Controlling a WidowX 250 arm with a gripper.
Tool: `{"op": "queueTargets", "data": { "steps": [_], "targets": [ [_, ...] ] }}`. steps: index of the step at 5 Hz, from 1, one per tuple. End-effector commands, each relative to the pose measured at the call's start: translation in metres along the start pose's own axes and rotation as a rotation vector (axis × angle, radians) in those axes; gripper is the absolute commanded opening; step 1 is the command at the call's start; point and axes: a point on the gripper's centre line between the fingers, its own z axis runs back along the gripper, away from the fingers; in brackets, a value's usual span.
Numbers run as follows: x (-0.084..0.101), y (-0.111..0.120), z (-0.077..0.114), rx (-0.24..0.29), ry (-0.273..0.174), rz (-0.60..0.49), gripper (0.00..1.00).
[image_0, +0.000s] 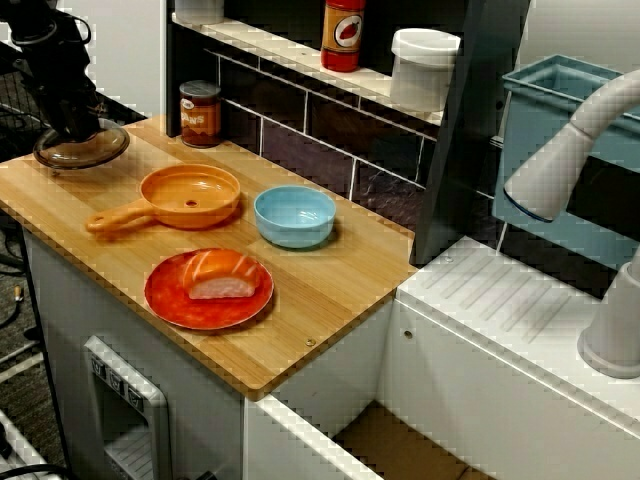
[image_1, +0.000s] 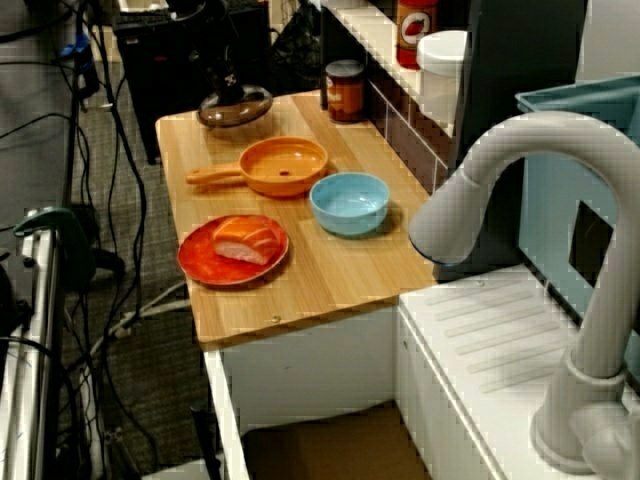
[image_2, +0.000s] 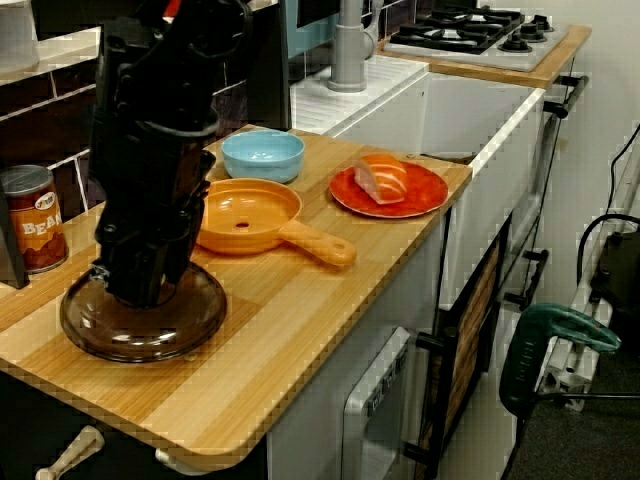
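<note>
Toy-kitchen set, dark tiled back wall. Wooden bench (image_0: 340, 290) fills the left and middle of the view from above. A white sink unit (image_0: 500, 310) butts against its right end, with a grey tap (image_0: 570, 150) arching over it. A pale shelf (image_0: 280, 48) runs along the top of the tiles at the far side. Black arm (image_2: 160, 130) comes down at the bench's far left corner. Its fingers (image_2: 125, 280) grip a brown glass lid (image_2: 165, 335) by its centre, holding it just above the wood close to that corner. Seen from the bench's end, the fingers cover the lid's middle. Orange pan (image_0: 190, 195) sits right of the lid and apart from it, handle pointing left and slightly near. Red plate (image_0: 170, 300) sits by the near edge, just nearer than the pan and not touching it. Light blue bowl (image_0: 294, 215) is just beside the pan on its right. White tub (image_0: 423, 68) and red bottle (image_0: 343, 35) stand upright on the shelf, the tub to the right. Brown can (image_0: 200, 113) stands upright against the tiles, beyond the pan. Smallest item is one piece of salmon sushi (image_0: 222, 277), lying on the plate toward its right side.
</note>
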Motion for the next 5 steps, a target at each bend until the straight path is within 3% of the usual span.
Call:
{"op": "queueTargets", "data": {
  "steps": [1, 2, 3, 5],
  "targets": [
    [0.0122, 0.0024, 0.0221, 0.023, -0.049, -0.033, 0.0],
    [0.0137, 0.0021, 0.0208, 0.019, -0.046, -0.035, 0.0],
    [0.0142, 0.0008, 0.0182, 0.021, -0.031, -0.028, 1.0],
    [0.0128, -0.0006, 0.0204, 0.006, -0.029, -0.024, 1.0]
  ]
}}
